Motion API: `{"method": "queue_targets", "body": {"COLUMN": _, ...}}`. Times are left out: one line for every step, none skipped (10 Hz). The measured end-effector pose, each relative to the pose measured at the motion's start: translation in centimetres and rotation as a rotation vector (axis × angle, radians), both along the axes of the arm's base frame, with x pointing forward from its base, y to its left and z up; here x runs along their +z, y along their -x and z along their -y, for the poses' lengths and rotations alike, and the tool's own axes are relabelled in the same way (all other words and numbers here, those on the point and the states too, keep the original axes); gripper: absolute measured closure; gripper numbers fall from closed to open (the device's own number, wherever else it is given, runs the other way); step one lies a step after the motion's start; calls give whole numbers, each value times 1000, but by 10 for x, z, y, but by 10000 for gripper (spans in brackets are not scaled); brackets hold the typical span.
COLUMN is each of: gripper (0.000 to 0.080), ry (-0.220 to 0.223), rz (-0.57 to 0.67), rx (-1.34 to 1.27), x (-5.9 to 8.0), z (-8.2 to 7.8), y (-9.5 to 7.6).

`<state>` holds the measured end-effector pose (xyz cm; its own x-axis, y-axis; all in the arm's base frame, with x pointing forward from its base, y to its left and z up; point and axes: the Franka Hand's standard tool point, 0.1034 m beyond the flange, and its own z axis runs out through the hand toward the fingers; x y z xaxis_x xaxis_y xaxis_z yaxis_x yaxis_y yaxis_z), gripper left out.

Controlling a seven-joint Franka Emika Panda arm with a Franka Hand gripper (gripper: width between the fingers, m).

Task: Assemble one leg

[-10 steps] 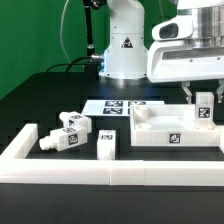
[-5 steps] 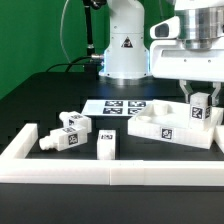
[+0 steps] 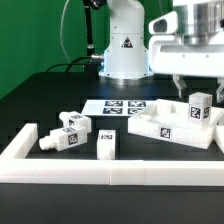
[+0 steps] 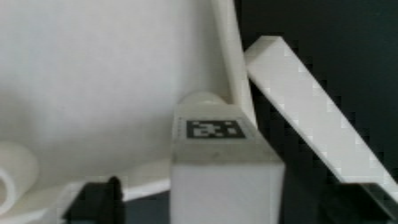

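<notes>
Table: you work on a black tabletop (image 3: 40, 95) fenced by a white rail (image 3: 110, 176).
Gripper (image 3: 190, 88): released, fingers spread above the post.
Leg (image 3: 199, 108): upright in the near right corner of the tray-like piece (image 3: 165, 128).
Spare legs (image 3: 72, 130): lying near left.

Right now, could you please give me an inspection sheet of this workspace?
Surface: black table, no spills seen.
Job's things: the leg stands upright at a corner of the wide white tray-like piece.
Clutter: loose white tagged parts at the exterior view's left; marker board; white rail along the front.
Grippers: tool open, just above the leg.
Cables: black cable behind the arm's base.
Surroundings: green backdrop.
</notes>
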<state>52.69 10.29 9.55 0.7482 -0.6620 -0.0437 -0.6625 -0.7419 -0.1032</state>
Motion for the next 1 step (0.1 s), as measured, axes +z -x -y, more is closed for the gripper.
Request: {"method": "queue_targets", "body": {"gripper": 209, "ry": -5, "rz": 3, "rx": 1, "x": 10, "z": 0, "y": 0}}
